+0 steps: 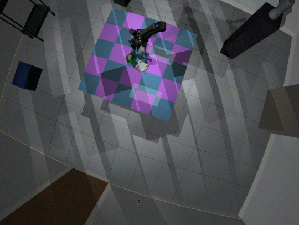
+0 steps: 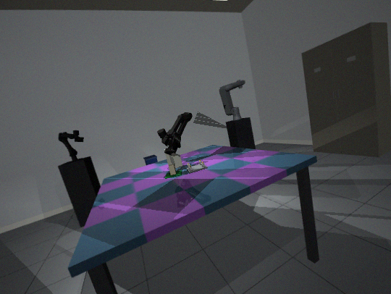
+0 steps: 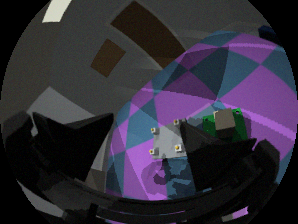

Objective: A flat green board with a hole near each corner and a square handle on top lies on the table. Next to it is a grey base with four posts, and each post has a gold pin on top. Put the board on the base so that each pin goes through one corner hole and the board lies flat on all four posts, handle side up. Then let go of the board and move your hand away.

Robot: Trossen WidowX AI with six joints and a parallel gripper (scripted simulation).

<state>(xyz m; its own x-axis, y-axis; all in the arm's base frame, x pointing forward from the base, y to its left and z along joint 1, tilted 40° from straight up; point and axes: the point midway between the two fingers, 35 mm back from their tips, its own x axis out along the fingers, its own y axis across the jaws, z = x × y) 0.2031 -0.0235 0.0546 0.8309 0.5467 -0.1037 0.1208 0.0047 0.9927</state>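
Clearly the pincer (image 1: pixel 138 50) (image 2: pixel 174 166) (image 3: pixel 147 121) is released: its fingers stand wide apart, with no handle between them in the wrist view. Closest in that view, the right-hand finger overlaps the near edge of the green board (image 1: pixel 132 62) (image 2: pixel 177 174) (image 3: pixel 240 118). The board lies flat on the tabletop (image 1: pixel 106 59) (image 2: pixel 228 193) (image 3: pixel 272 90), its square handle (image 1: pixel 130 57) (image 2: pixel 171 170) (image 3: pixel 225 121) upward, off to that finger's outer side. So the coming grasp, I judge, turns on a sideways shift toward the handle before any closing; a square grip offers no long axis, so its flat faces should set the wrist's turn. Just beyond, beside the board, sits the grey base (image 1: pixel 141 67) (image 2: pixel 196 167) (image 3: pixel 167 141), seen through the finger gap. Its gold pins (image 3: pixel 178 147) are uncovered; coming down on this line would risk meeting posts instead of the handle.
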